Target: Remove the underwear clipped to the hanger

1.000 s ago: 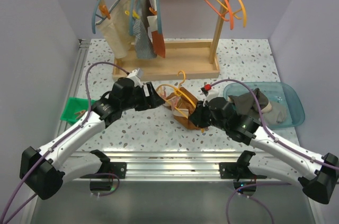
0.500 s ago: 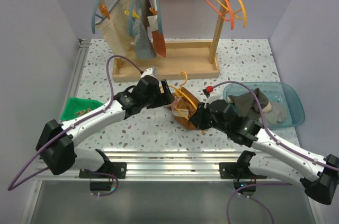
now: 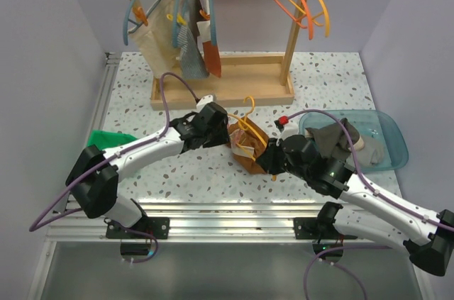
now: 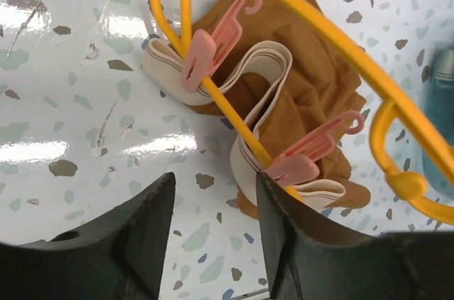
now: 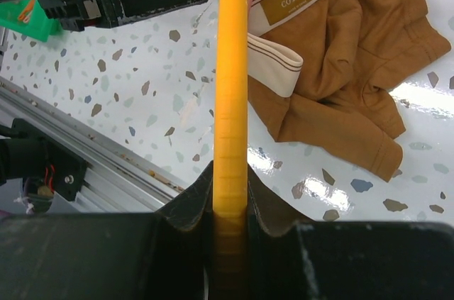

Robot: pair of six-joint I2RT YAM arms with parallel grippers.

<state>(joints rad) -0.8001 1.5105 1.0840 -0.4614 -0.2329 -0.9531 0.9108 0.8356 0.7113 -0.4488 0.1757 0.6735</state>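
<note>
Rust-brown fabric boxer briefs (image 3: 246, 157) with a pale beige waistband (image 4: 264, 66) are lying crumpled mid-way across the white speckled table (image 3: 319, 80). They are clipped to the thin yellow-orange plastic hanger (image 3: 247, 127) sitting on top of them, hook pointing to 12 o'clock. Two pink plastic clips (image 4: 201, 55) are biting the waistband along the hanger's lower bar, one at roughly 10 o'clock of the other in the left wrist view. Left gripper (image 3: 225, 134) is hovering at the briefs' 9 o'clock side, jaws spread with nothing between them; its black fingers (image 4: 135, 236) are framing bare table just short of the waistband. Right gripper (image 3: 265, 162) is sitting at the briefs' 4 o'clock edge, clamped on a yellow hanger bar. The right wrist view is showing that bar running straight up from between its closed fingers (image 5: 184, 211), with a waistband label reading COTTON (image 5: 287, 1) just at the bar's 1 o'clock. A teal plastic tray (image 3: 399, 140) holding grey cloth (image 3: 333, 137) is sitting at 3 o'clock of the briefs, a green bin (image 3: 103, 138) at 9 o'clock, and a wooden rack (image 3: 227, 93) with hung cloths (image 3: 191, 55) at 12 o'clock.
</note>
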